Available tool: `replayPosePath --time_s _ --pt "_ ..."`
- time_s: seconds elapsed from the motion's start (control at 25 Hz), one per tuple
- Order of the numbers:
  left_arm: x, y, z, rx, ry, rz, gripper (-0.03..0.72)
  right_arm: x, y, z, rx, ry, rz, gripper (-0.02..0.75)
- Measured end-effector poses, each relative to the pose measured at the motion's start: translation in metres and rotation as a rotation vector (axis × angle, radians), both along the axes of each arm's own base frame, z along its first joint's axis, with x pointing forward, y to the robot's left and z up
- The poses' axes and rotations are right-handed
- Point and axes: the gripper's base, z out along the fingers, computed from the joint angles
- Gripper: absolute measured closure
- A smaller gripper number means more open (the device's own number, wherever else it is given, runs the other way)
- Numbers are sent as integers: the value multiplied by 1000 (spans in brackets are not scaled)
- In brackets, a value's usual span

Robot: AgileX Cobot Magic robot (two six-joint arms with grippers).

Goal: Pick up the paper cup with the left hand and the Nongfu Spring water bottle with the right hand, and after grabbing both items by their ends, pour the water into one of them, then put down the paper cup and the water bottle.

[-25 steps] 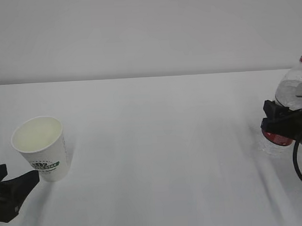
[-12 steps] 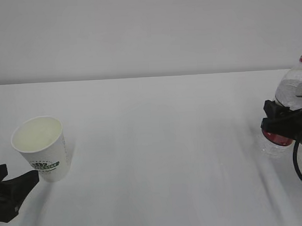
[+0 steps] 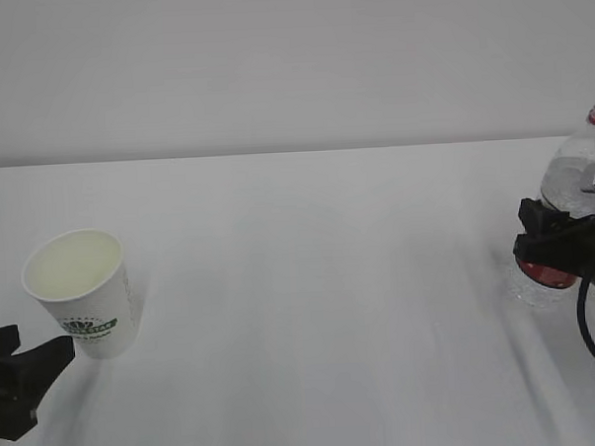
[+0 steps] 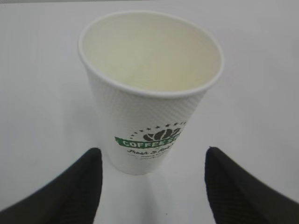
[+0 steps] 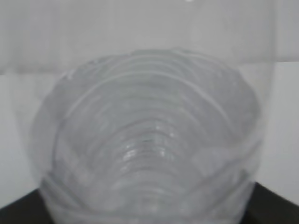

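Note:
The white paper cup with green lettering stands upright at the table's left. In the left wrist view the paper cup sits just beyond my fingertips, not between them. My left gripper is open, low at the near left edge, and its left gripper fingers stand wide apart. The Nongfu Spring water bottle, clear with a red label, stands at the far right. My right gripper clasps its middle. The bottle fills the right wrist view, with the right gripper fingers at its sides. I cannot make out any water.
The white table runs back to a plain pale wall. The bottle stands close to the right border of the exterior view. A thin black cable loops down below my right gripper.
My left gripper has stayed in place, but its fingers have narrowed somewhat. The cup, the bottle and the right gripper have stayed put.

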Motion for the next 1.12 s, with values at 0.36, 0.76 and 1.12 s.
replayPosePath --time_s 0.36,0.76,1.12 --pt "0 -1 0 0 0 -10 192 -8 0 22 -52 13 21 278" --pt "0 -1 0 0 0 -7 192 -15 0 49 -43 -1 24 280" --pt "0 0 -1 1 7 6 192 -23 2 71 -58 -35 66 280"
